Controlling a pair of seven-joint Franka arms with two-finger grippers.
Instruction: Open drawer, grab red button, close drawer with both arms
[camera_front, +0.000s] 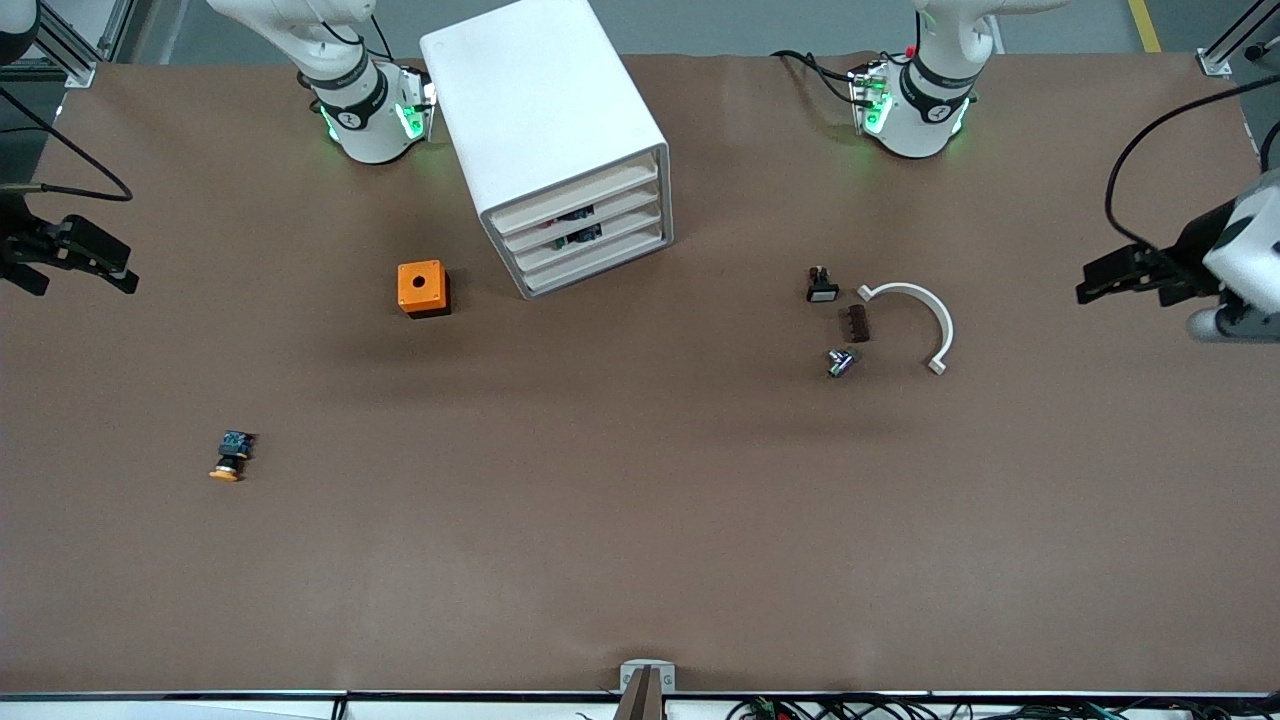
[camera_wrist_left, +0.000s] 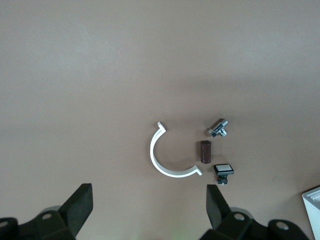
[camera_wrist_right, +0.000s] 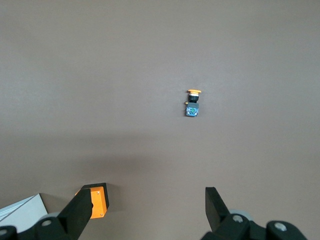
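The white cabinet (camera_front: 545, 120) stands between the arms' bases. All its fronts are pushed in, including the second-from-top drawer (camera_front: 615, 213). Small dark parts show through the gaps between the fronts. The button is in plain view. My left gripper (camera_front: 1095, 280) hangs open over the left arm's end of the table. In the left wrist view the left gripper (camera_wrist_left: 150, 200) has only bare table between its fingers. My right gripper (camera_front: 125, 270) hangs open over the right arm's end. In its own wrist view the right gripper (camera_wrist_right: 150, 200) is empty too.
An orange cube with a round hole (camera_front: 423, 288) sits beside the cabinet. An orange-capped button (camera_front: 230, 456) lies nearer the camera. Toward the left arm's end lie a white C-shaped clip (camera_front: 920, 320), a brown block (camera_front: 857, 323), a black switch (camera_front: 822, 286) and a metal part (camera_front: 840, 361).
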